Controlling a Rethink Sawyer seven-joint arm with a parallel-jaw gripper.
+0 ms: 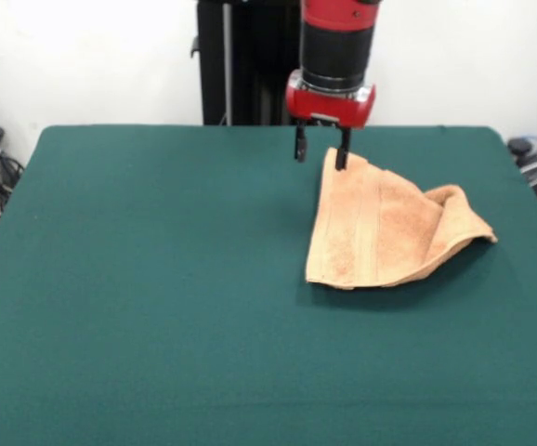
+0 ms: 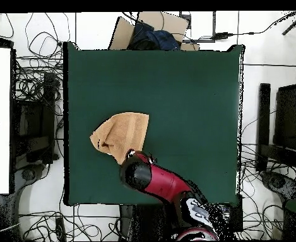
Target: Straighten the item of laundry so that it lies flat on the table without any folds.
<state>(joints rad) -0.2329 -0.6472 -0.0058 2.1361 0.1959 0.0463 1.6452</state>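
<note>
Big dark green surface (image 1: 157, 307) fills the front view, and the red and black arm (image 2: 159, 181) drops in from the top edge, right of centre. On the right half of the surface lies the peach-orange towel (image 1: 380, 232), still rumpled, its right side folded over into a raised point, with woven bands running down its left part. The hand (image 1: 320, 149) hangs at the towel's far left corner, its two fingers apart, one right at the cloth's edge.
</note>
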